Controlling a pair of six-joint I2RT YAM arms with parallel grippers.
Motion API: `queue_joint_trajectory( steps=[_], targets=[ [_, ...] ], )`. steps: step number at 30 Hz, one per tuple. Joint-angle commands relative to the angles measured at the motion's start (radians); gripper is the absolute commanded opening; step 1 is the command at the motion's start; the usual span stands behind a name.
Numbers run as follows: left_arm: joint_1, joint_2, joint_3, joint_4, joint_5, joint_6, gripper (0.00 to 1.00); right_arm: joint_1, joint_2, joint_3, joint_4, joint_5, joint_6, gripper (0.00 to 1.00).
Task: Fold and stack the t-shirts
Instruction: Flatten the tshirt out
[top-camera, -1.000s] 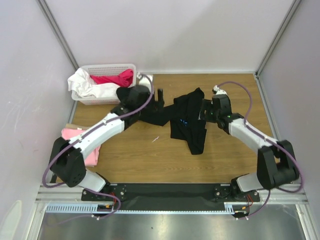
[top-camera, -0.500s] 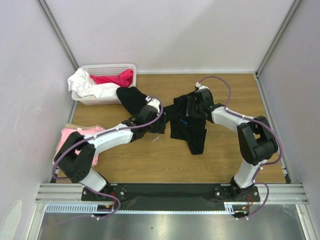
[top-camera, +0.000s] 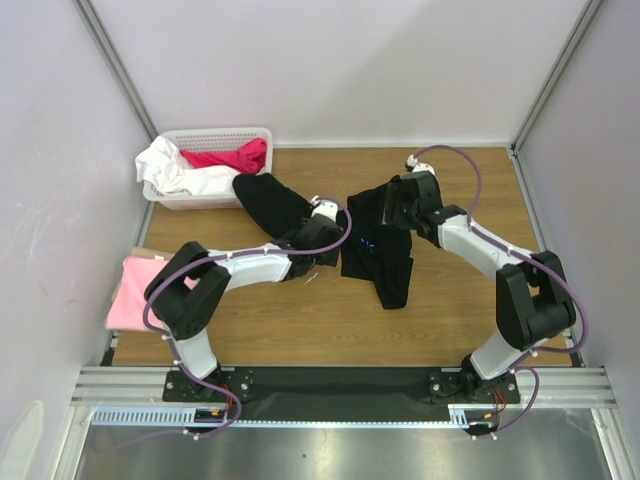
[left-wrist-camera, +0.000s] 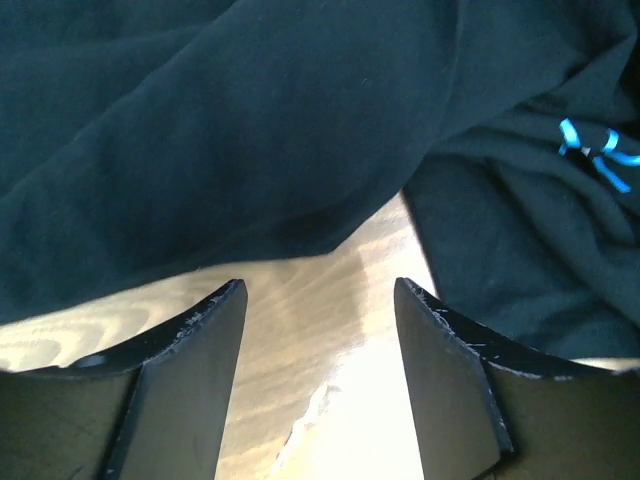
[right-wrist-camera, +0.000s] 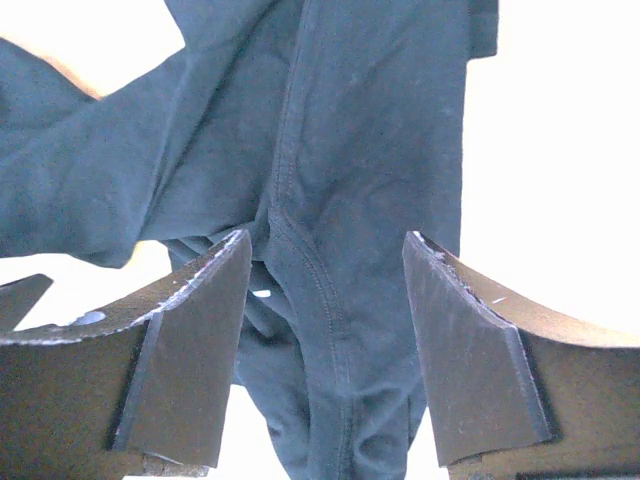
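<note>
The black t-shirt (top-camera: 385, 262) lies crumpled across the middle of the wooden table, one part reaching toward the basket. Its pale-blue starburst mark (top-camera: 367, 243) also shows in the left wrist view (left-wrist-camera: 600, 152). My left gripper (top-camera: 331, 238) is open and low at the shirt's near edge, with bare wood between its jaws (left-wrist-camera: 320, 290) and black cloth just beyond. My right gripper (top-camera: 392, 206) is open over the shirt's far right part, its jaws (right-wrist-camera: 325, 240) straddling a stitched seam of the black cloth (right-wrist-camera: 350, 150). The pink t-shirt (top-camera: 133, 295) lies at the table's left edge.
A white laundry basket (top-camera: 205, 135) at the back left holds white and magenta clothes. Grey walls close the table at the back and both sides. Bare wood (top-camera: 300, 320) lies in front of the black shirt.
My left arm has come down from above the shirt, its gripper now low at the cloth edge. My right gripper has shifted left over the shirt's far part. Both stay open.
</note>
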Motion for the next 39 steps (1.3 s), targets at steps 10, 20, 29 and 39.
queue_joint_trajectory(
  steps=[10, 20, 29, 39],
  targets=[
    [-0.038, 0.124, 0.134, 0.052, -0.143, 0.063, 0.52, -0.038, -0.117, -0.070, -0.011, 0.066, 0.018, 0.66],
    [-0.041, 0.179, 0.154, 0.049, -0.184, 0.069, 0.48, -0.049, -0.166, -0.133, 0.024, 0.057, 0.049, 0.68],
    [-0.041, 0.184, 0.177, 0.023, -0.248, 0.063, 0.00, -0.046, -0.158, -0.159, 0.078, 0.002, 0.068, 0.68],
    [-0.040, -0.015, 0.191, -0.083, -0.253, 0.147, 0.00, 0.020, 0.025, -0.076, 0.152, -0.016, 0.018, 0.67]
  ],
)
